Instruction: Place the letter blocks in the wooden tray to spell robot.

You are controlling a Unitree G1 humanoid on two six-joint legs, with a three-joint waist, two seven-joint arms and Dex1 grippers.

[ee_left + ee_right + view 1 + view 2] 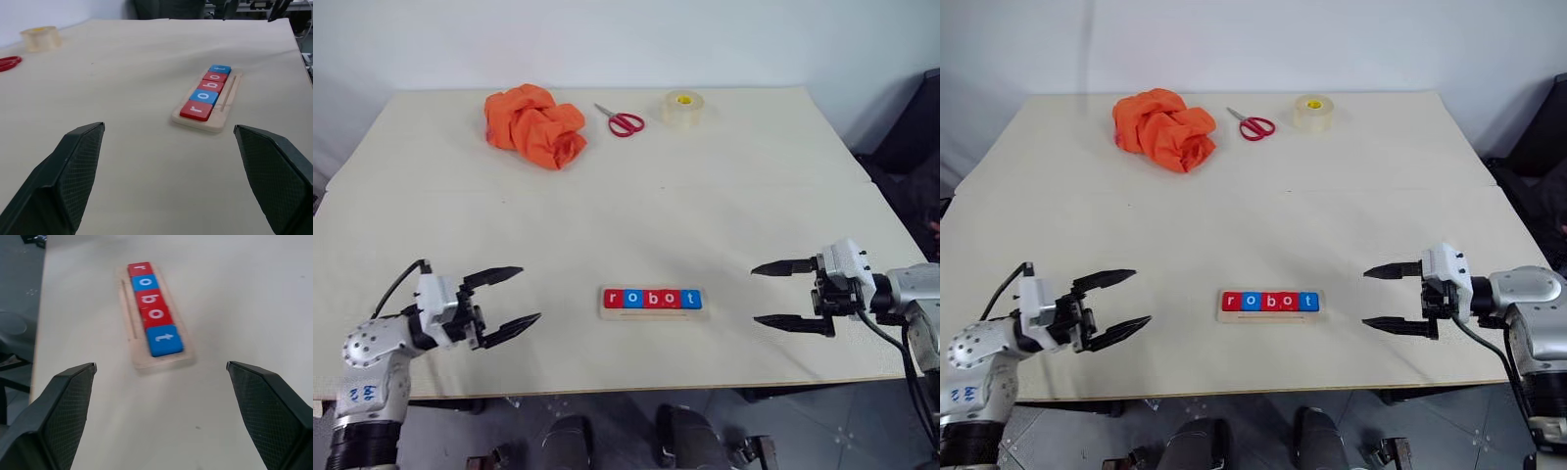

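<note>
The wooden tray (pixel 651 312) lies near the table's front edge, midway between my two arms. Several letter blocks (pixel 652 299) sit in it in a row, some red and some blue, reading r, o, b, o, t from left to right. My left gripper (pixel 510 300) hovers open to the left of the tray, well apart from it, with nothing between its fingers. My right gripper (pixel 781 294) stands open to the right of the tray, also apart and holding nothing. The tray (pixel 222 105) and its blocks (pixel 152 308) show beyond each gripper's spread fingers in the wrist views.
An orange cloth (pixel 533 124), red-handled scissors (pixel 621 120) and a roll of clear tape (pixel 682 108) lie along the far side of the table (pixel 705 206). A dark chair (pixel 915 147) stands off the table's right side.
</note>
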